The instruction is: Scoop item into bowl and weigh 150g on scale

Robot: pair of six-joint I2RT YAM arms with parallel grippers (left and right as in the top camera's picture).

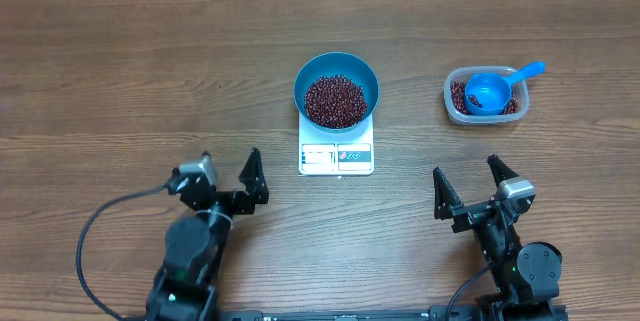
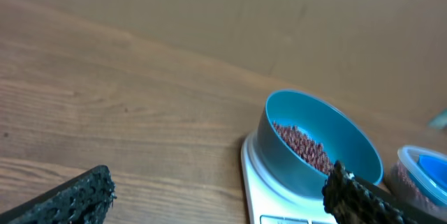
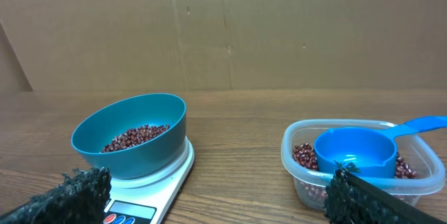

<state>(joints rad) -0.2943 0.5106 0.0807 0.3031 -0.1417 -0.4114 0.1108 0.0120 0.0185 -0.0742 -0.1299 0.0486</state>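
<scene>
The blue bowl (image 1: 336,89) stands on the white scale (image 1: 336,156) at mid-table, and dark red-brown beans (image 1: 335,101) cover its bottom. The left wrist view shows the bowl (image 2: 318,158) and scale (image 2: 269,199) to the right. More beans (image 3: 305,157) lie in a clear tub (image 1: 484,96) at the right, under a blue scoop (image 1: 492,90). My left gripper (image 1: 229,174) is open near the table's front, left of the scale. My right gripper (image 1: 468,178) is open too, in front of the tub. Neither holds anything.
A cardboard wall (image 3: 223,28) stands behind the table. The scoop's handle (image 1: 528,71) sticks out over the tub's far right rim. A black cable (image 1: 100,231) loops beside the left arm.
</scene>
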